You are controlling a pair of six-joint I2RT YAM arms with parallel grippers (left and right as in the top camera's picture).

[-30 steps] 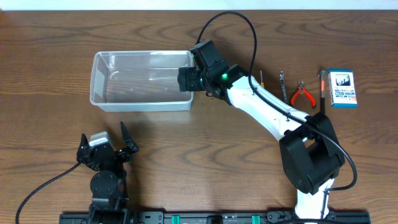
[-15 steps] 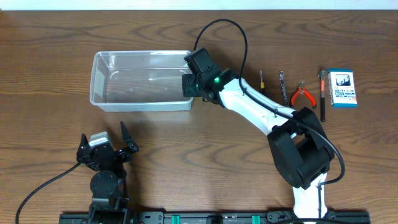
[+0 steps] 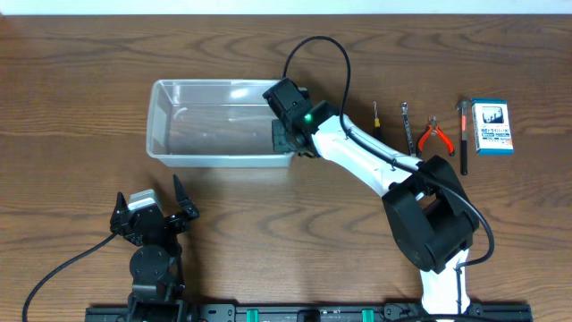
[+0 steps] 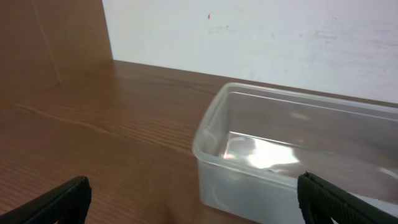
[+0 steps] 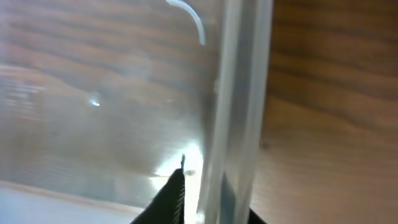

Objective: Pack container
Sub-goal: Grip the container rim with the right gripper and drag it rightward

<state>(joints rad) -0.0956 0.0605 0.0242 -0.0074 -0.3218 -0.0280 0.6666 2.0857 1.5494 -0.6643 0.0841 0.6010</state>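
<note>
Table (image 3: pixel 80 107): brown wood, visible grain. One container (image 3: pixel 214 134): clear plastic tub, rectangular, rounded corners, rimmed. Its end wall sits between the fingers of my right claw (image 3: pixel 281 136), clamped. Left claw (image 3: pixel 152 199): spread wide, holding nothing, tub well ahead of it. Well to the right of the right claw: one blue-and-white box (image 3: pixel 492 127), one red-handled pliers (image 3: pixel 437 135), three thin rod-like tools (image 3: pixel 407 123).
</note>
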